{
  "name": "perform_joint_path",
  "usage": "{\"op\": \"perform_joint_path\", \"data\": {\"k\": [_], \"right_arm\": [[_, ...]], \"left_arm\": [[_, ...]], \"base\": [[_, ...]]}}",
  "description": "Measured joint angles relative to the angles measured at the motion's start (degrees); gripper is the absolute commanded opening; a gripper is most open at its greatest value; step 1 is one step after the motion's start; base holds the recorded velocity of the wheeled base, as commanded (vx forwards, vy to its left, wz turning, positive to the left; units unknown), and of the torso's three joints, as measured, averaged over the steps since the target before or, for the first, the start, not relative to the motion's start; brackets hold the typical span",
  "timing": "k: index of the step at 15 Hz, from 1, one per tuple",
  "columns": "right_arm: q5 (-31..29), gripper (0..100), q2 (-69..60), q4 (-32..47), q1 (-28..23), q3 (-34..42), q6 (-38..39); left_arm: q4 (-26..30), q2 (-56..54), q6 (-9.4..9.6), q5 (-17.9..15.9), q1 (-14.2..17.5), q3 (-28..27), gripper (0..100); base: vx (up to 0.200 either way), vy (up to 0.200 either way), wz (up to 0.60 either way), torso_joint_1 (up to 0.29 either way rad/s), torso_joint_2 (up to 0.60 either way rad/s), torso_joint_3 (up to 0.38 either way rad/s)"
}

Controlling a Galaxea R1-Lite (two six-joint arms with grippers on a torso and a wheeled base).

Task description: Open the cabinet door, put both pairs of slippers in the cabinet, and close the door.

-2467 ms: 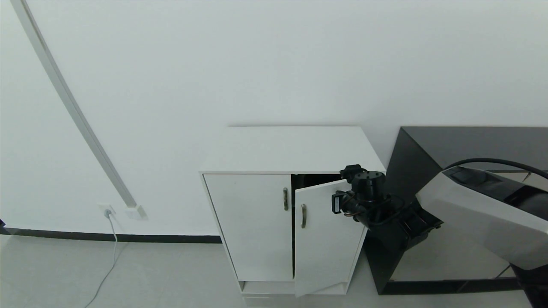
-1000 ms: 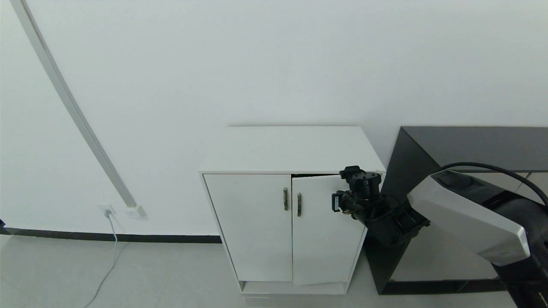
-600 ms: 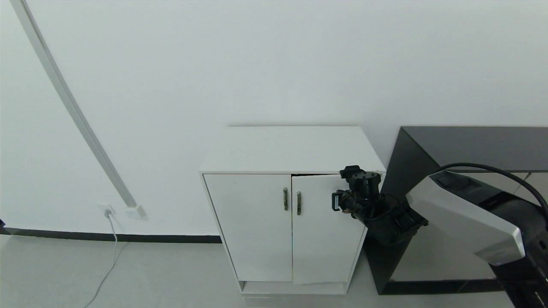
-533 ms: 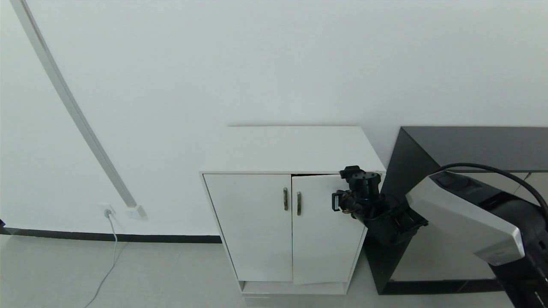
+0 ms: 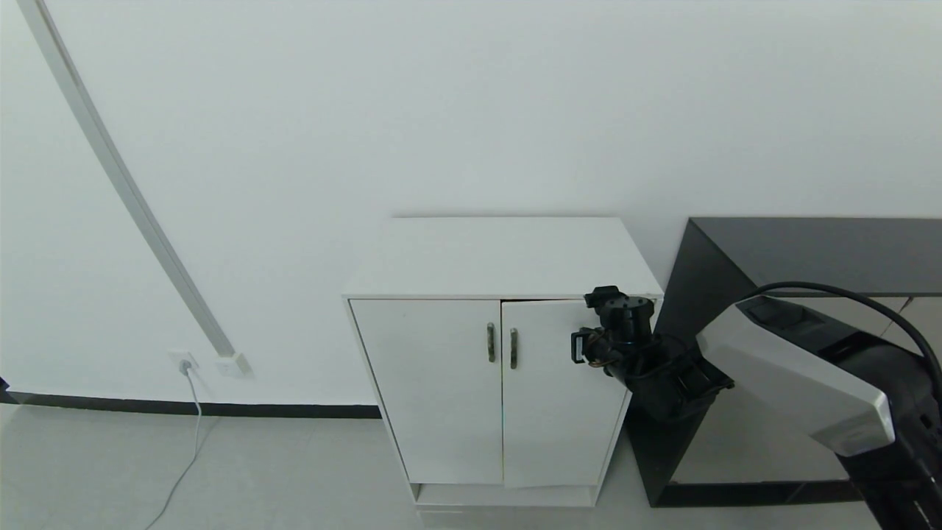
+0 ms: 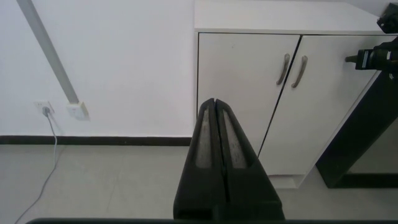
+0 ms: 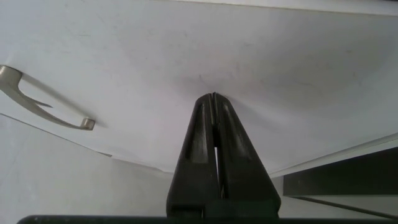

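Setting: a plain indoor room of the home-hallway kind; whether it was a real dwelling or a test room could not be told. Evidence: a white painted wall [image 5: 471, 110] met a grey tiled floor [image 5: 280, 471] along a black skirting strip [image 5: 221, 408]. A white two-door cabinet [image 5: 500, 258] with metal handles [image 5: 491, 342] stood against the wall, with a glossy black unit [image 5: 809, 250] just beside it. A white cable duct [image 5: 110, 169] ran slantwise down the wall towards a socket [image 5: 184, 363], whose grey cord [image 5: 193, 434] trailed to the floor.

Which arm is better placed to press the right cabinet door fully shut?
Right. The right gripper, fingers shut, is at the right door, which looks almost closed. The left gripper hangs well back from the cabinet.
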Motion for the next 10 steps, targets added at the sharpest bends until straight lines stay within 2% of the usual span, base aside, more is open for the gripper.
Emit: {"op": "perform_joint_path", "data": {"k": [10], "right_arm": [[0.01, 0, 0.12, 0.93, -0.5, -0.63, 0.0]], "left_arm": [[0.0, 0.0, 0.0, -0.02, -0.02, 0.0, 0]], "base": [[0.0, 0.0, 0.0, 0.0, 0.0, 0.0]]}}
